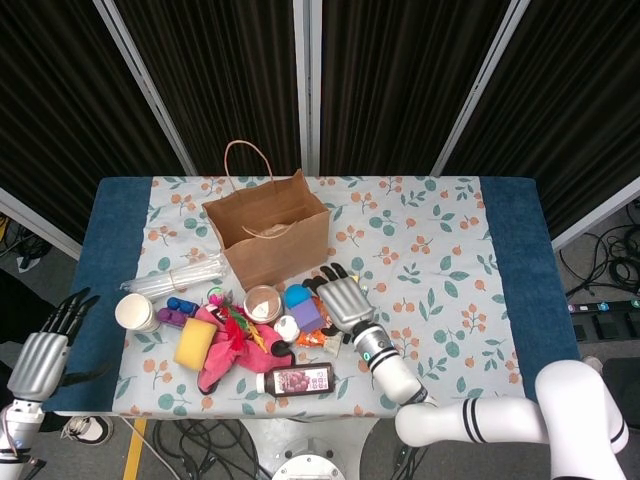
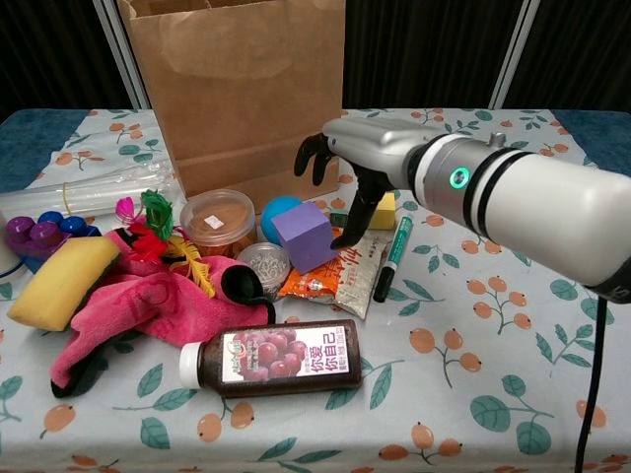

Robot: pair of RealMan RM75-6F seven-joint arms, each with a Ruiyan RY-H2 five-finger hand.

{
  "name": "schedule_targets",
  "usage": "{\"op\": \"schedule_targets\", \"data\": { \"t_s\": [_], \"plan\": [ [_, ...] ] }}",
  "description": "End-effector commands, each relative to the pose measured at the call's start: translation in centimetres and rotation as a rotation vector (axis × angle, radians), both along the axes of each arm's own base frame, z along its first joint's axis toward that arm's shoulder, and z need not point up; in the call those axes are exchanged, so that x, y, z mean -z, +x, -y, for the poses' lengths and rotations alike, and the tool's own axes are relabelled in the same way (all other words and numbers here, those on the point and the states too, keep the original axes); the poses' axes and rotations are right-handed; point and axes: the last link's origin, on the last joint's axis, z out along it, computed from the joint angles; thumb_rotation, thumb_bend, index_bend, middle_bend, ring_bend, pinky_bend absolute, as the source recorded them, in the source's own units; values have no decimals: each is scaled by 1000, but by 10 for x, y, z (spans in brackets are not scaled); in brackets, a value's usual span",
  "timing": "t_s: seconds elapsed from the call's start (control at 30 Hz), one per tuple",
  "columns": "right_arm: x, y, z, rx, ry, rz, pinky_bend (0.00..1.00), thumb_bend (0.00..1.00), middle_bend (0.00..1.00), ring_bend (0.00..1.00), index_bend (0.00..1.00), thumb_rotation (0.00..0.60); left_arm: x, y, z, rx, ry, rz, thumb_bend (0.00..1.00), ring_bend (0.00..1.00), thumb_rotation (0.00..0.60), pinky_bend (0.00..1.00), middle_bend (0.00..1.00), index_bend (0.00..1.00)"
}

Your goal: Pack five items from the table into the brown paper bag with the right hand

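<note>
The brown paper bag (image 1: 268, 235) stands open and upright at the back of the table, and it fills the top of the chest view (image 2: 242, 89). My right hand (image 1: 343, 298) hovers low in front of it with fingers spread and nothing in them (image 2: 357, 163). Its thumb points down at the snack packet (image 2: 340, 268), just right of the purple cube (image 2: 306, 236). A yellow cube (image 2: 385, 209) is half hidden behind the hand. The green marker (image 2: 392, 258) lies to its right. My left hand (image 1: 40, 352) hangs open off the table's left edge.
A blue ball (image 2: 279, 212), a clear-lidded tub (image 2: 217, 222), a pink cloth (image 2: 148, 305), a yellow sponge (image 2: 59, 281) and a juice bottle (image 2: 276, 357) crowd the front left. A paper cup (image 1: 136, 312) and a bundle of clear tubes (image 1: 180, 277) lie further left.
</note>
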Motion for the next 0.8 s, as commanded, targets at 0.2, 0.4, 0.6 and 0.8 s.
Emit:
{"op": "schedule_targets", "data": {
  "t_s": [0.2,0.4,0.6,0.8],
  "plan": [
    [16,9,-6,-33,-1,11,71,36,282,105,218,600,-2,-2,0,-4,8,8,48,63,600,162,99,112],
    [15,13,-12,-56,-14,16,95,48,304,129,247,600,-1,-2,-2,-1,6,13,48,62,600,163,99,112],
    [17,11,-12,-49,-17,0,108,53,315,142,260,600,-1,-3,-1,-5,7,14,48,62,600,163,99,112],
    [20,10,-11,-42,-22,-11,112,53,318,147,265,600,-1,-4,-1,-10,9,14,48,62,600,162,100,111]
  ]
}}
